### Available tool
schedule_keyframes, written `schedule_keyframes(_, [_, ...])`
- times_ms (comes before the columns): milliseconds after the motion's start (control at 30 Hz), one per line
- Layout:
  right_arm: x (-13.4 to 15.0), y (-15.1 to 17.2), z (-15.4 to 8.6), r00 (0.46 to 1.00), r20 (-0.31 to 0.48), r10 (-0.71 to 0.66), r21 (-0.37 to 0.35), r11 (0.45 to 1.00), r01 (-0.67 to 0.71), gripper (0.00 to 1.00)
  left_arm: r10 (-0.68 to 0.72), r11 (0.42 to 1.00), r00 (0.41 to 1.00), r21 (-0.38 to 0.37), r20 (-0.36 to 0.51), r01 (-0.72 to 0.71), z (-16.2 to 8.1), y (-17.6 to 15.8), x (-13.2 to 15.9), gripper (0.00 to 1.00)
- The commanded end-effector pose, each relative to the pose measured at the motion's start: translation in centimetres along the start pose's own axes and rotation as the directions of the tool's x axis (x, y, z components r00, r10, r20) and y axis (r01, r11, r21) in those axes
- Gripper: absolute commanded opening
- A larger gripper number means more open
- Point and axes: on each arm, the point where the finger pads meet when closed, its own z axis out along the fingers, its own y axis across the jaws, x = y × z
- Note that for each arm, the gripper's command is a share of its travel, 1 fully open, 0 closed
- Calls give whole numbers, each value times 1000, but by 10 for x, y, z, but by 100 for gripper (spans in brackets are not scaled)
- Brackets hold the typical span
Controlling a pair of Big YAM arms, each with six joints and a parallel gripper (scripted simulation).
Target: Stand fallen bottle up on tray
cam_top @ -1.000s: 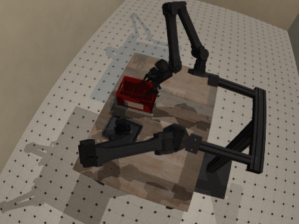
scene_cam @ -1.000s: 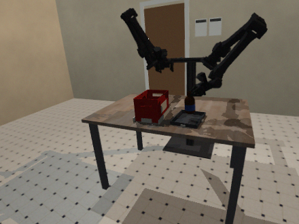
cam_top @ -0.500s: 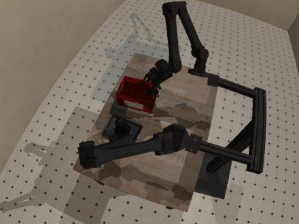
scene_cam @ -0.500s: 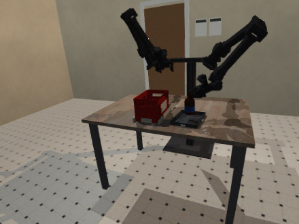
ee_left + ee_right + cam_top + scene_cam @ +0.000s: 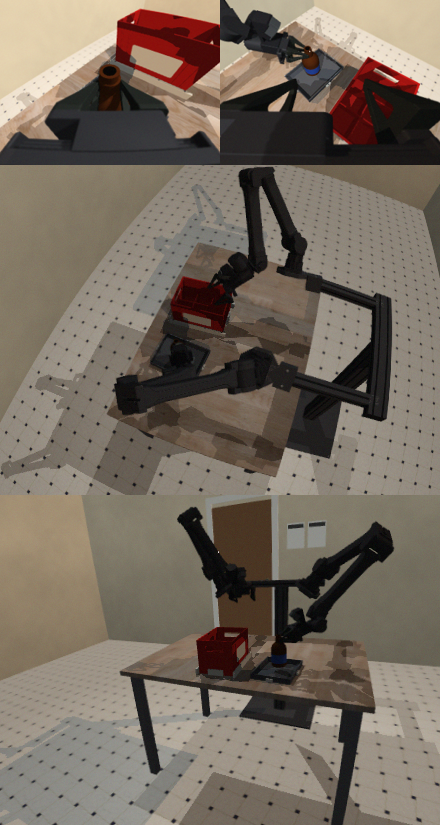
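Note:
The brown bottle (image 5: 279, 656) (image 5: 109, 86) (image 5: 311, 63) with a blue band stands upright on the dark tray (image 5: 161, 355) (image 5: 270, 677) (image 5: 328, 72). My left gripper (image 5: 180, 355) (image 5: 281, 639) (image 5: 109, 82) (image 5: 309, 53) is shut on the bottle's neck from the side; in the top view it hides the bottle. The red crate (image 5: 200, 307) (image 5: 222, 652) (image 5: 166, 48) (image 5: 368, 110) sits level beside the tray. My right gripper (image 5: 225, 287) (image 5: 239, 592) (image 5: 330, 82) is wide open and empty, hanging above the crate.
The wooden table (image 5: 240, 415) (image 5: 340, 675) carries only the crate and the tray. The left arm's elbow (image 5: 127, 395) reaches out past the table's edge. A grey base plate (image 5: 215, 672) shows under the crate.

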Motion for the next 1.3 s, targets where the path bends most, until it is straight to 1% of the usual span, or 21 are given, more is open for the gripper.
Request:
schedule_keyframes(0, [-1,0,0,1000,5,-5,0,1000,5,100,13,1000,1000,11,16,-13,3,-9,-1,24])
schedule_keyframes(100, [-1,0,0,1000,5,-5,0,1000,5,100,4,1000,1000,0,9,-4,3,-3,9,24])
schedule_keyframes(267, [-1,0,0,1000,5,-5,0,1000,5,100,-1,1000,1000,4,8,1,4,-6,15,24])
schedule_keyframes(433, [-1,0,0,1000,5,-5,0,1000,5,100,3,1000,1000,21,15,-4,7,-11,11,24])
schedule_keyframes(533, [-1,0,0,1000,5,-5,0,1000,5,100,-4,1000,1000,7,8,4,6,-4,19,24])
schedule_keyframes(700, [-1,0,0,1000,5,-5,0,1000,5,100,-4,1000,1000,21,11,4,7,-11,17,24])
schedule_keyframes(733, [-1,0,0,1000,5,-5,0,1000,5,100,-2,1000,1000,13,10,2,8,-6,20,24])
schedule_keyframes(900, [-1,0,0,1000,5,-5,0,1000,5,100,-9,1000,1000,17,8,9,6,-10,22,24])
schedule_keyframes(933, [-1,0,0,1000,5,-5,0,1000,5,100,-6,1000,1000,11,8,6,8,-6,24,24])
schedule_keyframes(1000, [-1,0,0,1000,5,-5,0,1000,5,100,-6,1000,1000,11,8,6,8,-6,24,24])
schedule_keyframes(1033, [-1,0,0,1000,5,-5,0,1000,5,100,3,1000,1000,21,15,-3,9,-10,19,24])
schedule_keyframes(1267, [-1,0,0,1000,5,-5,0,1000,5,100,-8,1000,1000,12,7,8,8,-7,28,24])
